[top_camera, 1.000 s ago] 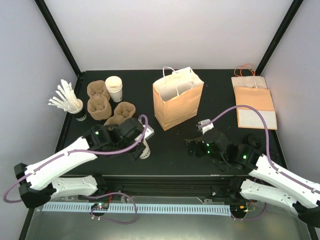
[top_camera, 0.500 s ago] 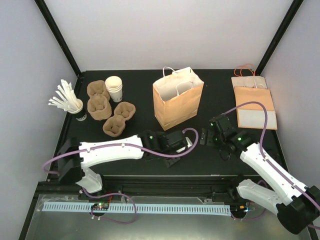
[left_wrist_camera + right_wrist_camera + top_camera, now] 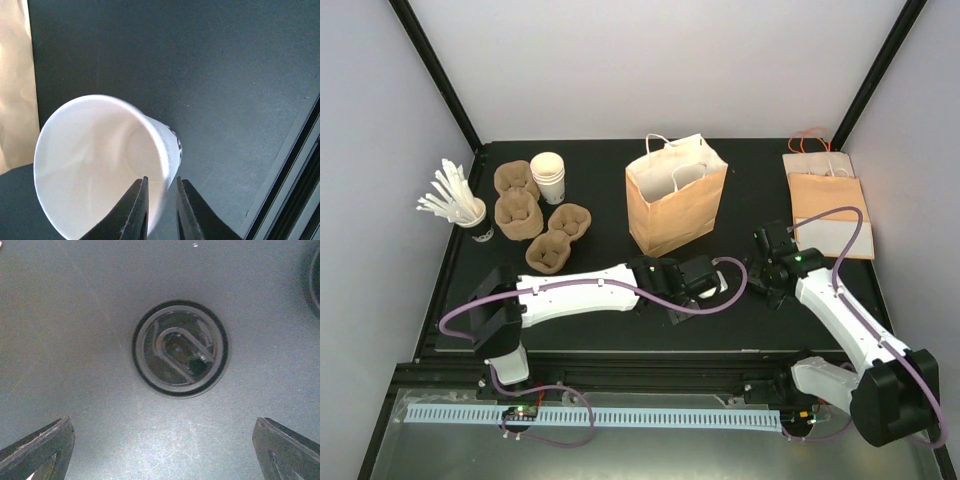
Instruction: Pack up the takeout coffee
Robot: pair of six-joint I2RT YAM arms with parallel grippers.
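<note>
A: Where is the cup sitting?

B: The cup (image 3: 100, 165) is showing just off the bag's (image 3: 675, 205) 5 o'clock corner, toward the table's (image 3: 760, 180) near edge. Its open mouth is facing the left wrist camera, and in that view the bag's brown side is showing at the cup's 9 o'clock.

A: Is the left gripper holding it?

B: The left gripper (image 3: 161, 180) is letting go of the cup's wall at the rim. One finger is reaching inside and the other is lying outside. A clear gap is showing between them, and the white paper is filling only part of it.

A: Is the cup resting on the table or hanging above it?

B: I cannot tell; the rim is looking blurred.

A: And the right side?

B: The right gripper (image 3: 161, 421) is hanging with its fingers spread wide, touching nothing. The lid (image 3: 180, 347) is lying flat on the table, toward 12 o'clock of the fingertips and apart from both. From above, that gripper is sitting at the cup's 3 o'clock.

A: Anything near the lid?

B: A dark round edge (image 3: 314, 280) is peeking in at its 2 o'clock; I cannot tell what it is.
</note>
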